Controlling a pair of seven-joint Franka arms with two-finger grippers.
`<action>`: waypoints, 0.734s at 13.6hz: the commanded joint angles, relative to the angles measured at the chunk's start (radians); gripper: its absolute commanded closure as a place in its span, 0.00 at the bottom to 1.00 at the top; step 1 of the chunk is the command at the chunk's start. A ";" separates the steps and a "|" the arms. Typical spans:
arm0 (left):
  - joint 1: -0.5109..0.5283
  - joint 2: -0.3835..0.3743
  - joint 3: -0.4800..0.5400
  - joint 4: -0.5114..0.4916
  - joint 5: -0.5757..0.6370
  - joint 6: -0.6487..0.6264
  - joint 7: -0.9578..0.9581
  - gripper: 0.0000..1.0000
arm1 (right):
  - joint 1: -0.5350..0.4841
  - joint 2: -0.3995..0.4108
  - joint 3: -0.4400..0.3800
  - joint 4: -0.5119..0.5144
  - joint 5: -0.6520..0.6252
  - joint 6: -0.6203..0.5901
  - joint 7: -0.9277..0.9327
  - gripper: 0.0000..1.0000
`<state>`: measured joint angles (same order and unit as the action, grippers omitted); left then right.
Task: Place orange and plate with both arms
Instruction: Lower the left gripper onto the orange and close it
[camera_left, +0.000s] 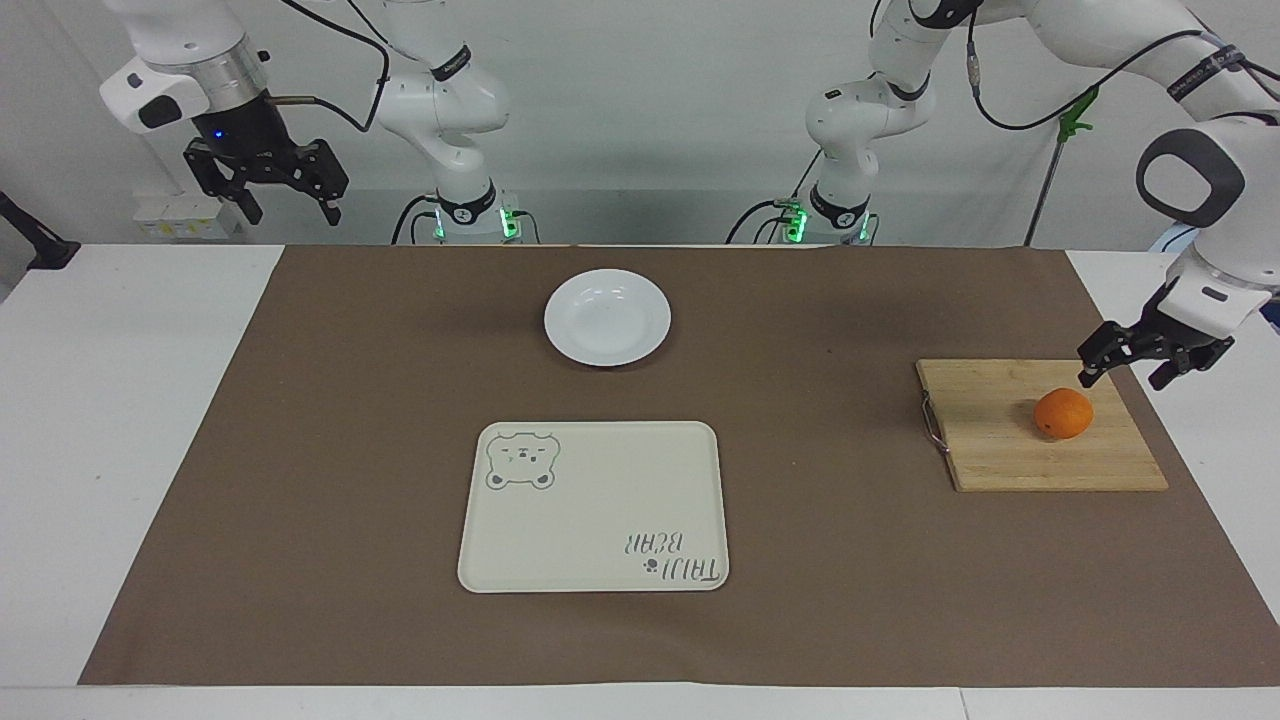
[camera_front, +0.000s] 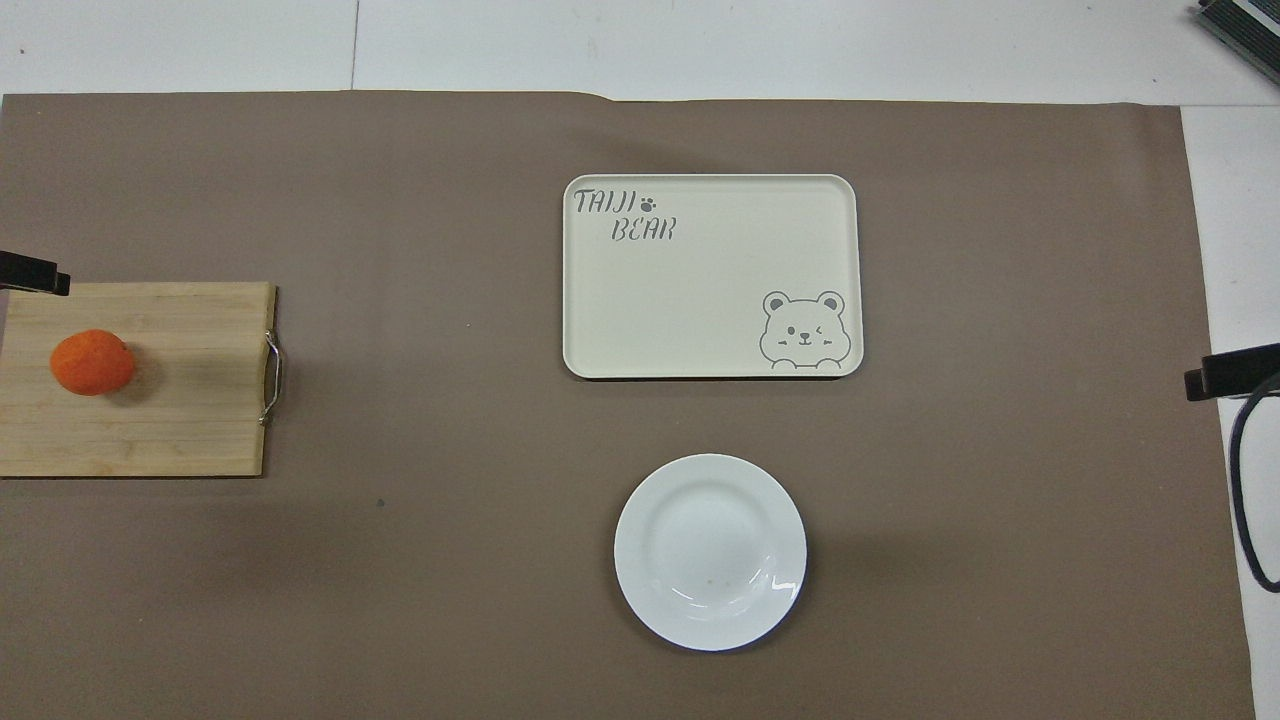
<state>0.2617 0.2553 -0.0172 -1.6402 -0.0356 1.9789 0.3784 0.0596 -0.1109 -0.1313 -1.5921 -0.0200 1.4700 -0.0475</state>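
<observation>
The orange (camera_left: 1063, 413) (camera_front: 92, 362) lies on a wooden cutting board (camera_left: 1000, 445) at the left arm's end of the table. My left gripper (camera_left: 1124, 378) hangs open well above the board's corner, not touching the orange. The overhead view shows only one of its fingers (camera_front: 35, 275). The white plate (camera_left: 607, 317) (camera_front: 710, 552) sits empty on the brown mat, near the robots. My right gripper (camera_left: 292, 212) waits open, high over the right arm's end of the table, with nothing in it.
A cream tray with a bear drawing (camera_left: 595, 505) (camera_front: 710, 275) lies mid-table, farther from the robots than the plate. The board has a metal handle (camera_left: 932, 425) on the side toward the tray. A brown mat (camera_left: 330, 450) covers most of the table.
</observation>
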 joint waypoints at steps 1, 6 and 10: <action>0.059 0.030 -0.009 -0.106 -0.030 0.131 0.100 0.00 | 0.026 -0.009 -0.037 -0.003 -0.014 -0.013 0.008 0.00; 0.065 0.032 -0.009 -0.219 -0.030 0.241 0.117 0.00 | 0.031 -0.010 -0.028 -0.003 -0.003 -0.013 0.005 0.00; 0.074 0.030 -0.009 -0.256 -0.030 0.264 0.119 0.00 | 0.031 -0.010 -0.028 -0.003 -0.003 -0.013 0.005 0.00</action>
<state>0.3284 0.3161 -0.0256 -1.8455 -0.0445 2.2098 0.4760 0.0880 -0.1110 -0.1576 -1.5920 -0.0199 1.4700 -0.0474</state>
